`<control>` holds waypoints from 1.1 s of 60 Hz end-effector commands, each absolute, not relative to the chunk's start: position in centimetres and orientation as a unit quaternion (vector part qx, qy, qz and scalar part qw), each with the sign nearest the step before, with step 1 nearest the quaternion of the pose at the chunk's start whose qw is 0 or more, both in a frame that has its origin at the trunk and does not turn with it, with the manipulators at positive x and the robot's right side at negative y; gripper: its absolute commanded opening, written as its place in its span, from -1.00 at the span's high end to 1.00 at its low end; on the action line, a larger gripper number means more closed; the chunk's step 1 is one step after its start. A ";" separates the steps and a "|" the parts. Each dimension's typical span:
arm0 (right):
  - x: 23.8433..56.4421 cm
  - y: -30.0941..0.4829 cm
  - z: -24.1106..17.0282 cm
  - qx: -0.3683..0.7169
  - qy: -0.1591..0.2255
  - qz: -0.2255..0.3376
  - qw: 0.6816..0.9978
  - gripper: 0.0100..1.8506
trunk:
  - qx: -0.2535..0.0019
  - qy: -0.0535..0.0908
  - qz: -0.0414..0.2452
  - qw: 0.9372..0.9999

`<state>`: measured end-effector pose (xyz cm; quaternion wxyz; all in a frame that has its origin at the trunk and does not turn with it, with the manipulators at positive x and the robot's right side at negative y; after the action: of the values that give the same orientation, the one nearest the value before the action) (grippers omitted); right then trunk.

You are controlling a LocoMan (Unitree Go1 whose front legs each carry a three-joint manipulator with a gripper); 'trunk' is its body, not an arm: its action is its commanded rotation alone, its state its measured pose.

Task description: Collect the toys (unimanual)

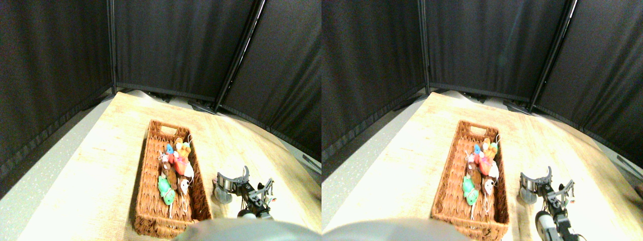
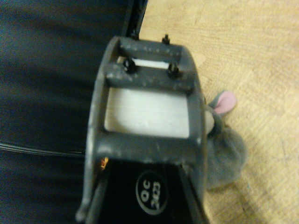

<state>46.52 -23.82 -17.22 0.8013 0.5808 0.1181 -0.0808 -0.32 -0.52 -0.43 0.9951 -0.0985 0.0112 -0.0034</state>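
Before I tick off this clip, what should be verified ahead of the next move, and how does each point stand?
1. Grey mouse within reach of the tool: ok, it lies right beside the tool.
2. Grey mouse collected: not ok, it is on the table, outside the basket.
3. Grey mouse secured by the tool: cannot tell, the frame hides the contact.
4. Other toys collected: ok, the coloured ones lie together inside the basket, and none shows on the table.
5. Room in the basket: ok, bare wicker shows at the far end.
6. Basket position: ok, it sits flat on the table, just to the left of the tool.
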 end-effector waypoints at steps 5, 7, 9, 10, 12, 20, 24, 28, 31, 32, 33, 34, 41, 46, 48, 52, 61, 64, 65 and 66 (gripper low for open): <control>46.2 -23.8 -18.7 0.596 0.133 -0.096 0.786 -0.13 | -0.116 0.023 0.003 0.993; 46.1 -23.8 -19.0 0.596 0.136 -0.102 0.785 -0.13 | -0.117 0.023 0.004 0.993; 46.0 -24.0 -19.6 0.598 0.138 -0.109 0.782 -0.14 | -0.118 0.023 0.005 0.993; 46.0 -24.0 -19.7 0.598 0.139 -0.111 0.781 -0.14 | -0.118 0.023 0.005 0.993; 45.8 -24.1 -20.2 0.600 0.138 -0.118 0.779 -0.14 | -0.118 0.024 0.006 0.993; 45.5 -24.6 -21.7 0.611 0.143 -0.144 0.765 -0.16 | -0.119 0.024 0.007 0.993; 45.6 -24.8 -22.4 0.611 0.143 -0.153 0.764 -0.16 | -0.118 0.025 0.007 0.993; 45.8 -25.1 -22.9 0.611 0.143 -0.158 0.762 -0.15 | -0.115 0.027 0.005 0.993; 46.1 -25.2 -23.3 0.610 0.142 -0.164 0.762 -0.16 | -0.115 0.028 0.005 0.993; 46.1 -25.3 -23.4 0.607 0.142 -0.168 0.763 -0.17 | -0.114 0.028 0.005 0.993; 46.2 -25.4 -23.5 0.604 0.141 -0.170 0.766 -0.18 | -0.114 0.029 0.005 0.993; 46.3 -25.4 -23.6 0.603 0.141 -0.173 0.766 -0.18 | -0.114 0.029 0.005 0.993; 46.8 -25.9 -24.4 0.604 0.139 -0.183 0.763 -0.17 | -0.115 0.031 0.005 0.993; 47.2 -26.3 -25.1 0.604 0.138 -0.189 0.762 -0.19 | -0.114 0.032 0.005 0.993; 47.4 -26.3 -25.3 0.603 0.139 -0.193 0.761 -0.23 | -0.115 0.033 0.004 0.993; 47.6 -26.3 -25.5 0.600 0.140 -0.197 0.763 -0.23 | -0.114 0.033 0.004 0.993; 47.9 -26.2 -25.5 0.599 0.135 -0.195 0.765 -0.07 | -0.114 0.032 0.004 0.993; 48.0 -26.1 -25.4 0.597 0.134 -0.198 0.766 -0.06 | -0.113 0.032 0.005 0.993; 48.0 -26.1 -25.4 0.597 0.133 -0.199 0.766 -0.05 | -0.113 0.032 0.005 0.993; 48.0 -26.1 -25.4 0.598 0.132 -0.198 0.765 -0.02 | -0.113 0.032 0.005 0.993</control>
<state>48.00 -25.87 -24.89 0.7580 0.6107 0.1394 -0.1817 -0.60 -0.26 -0.37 0.9939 -0.1085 0.0175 -0.0014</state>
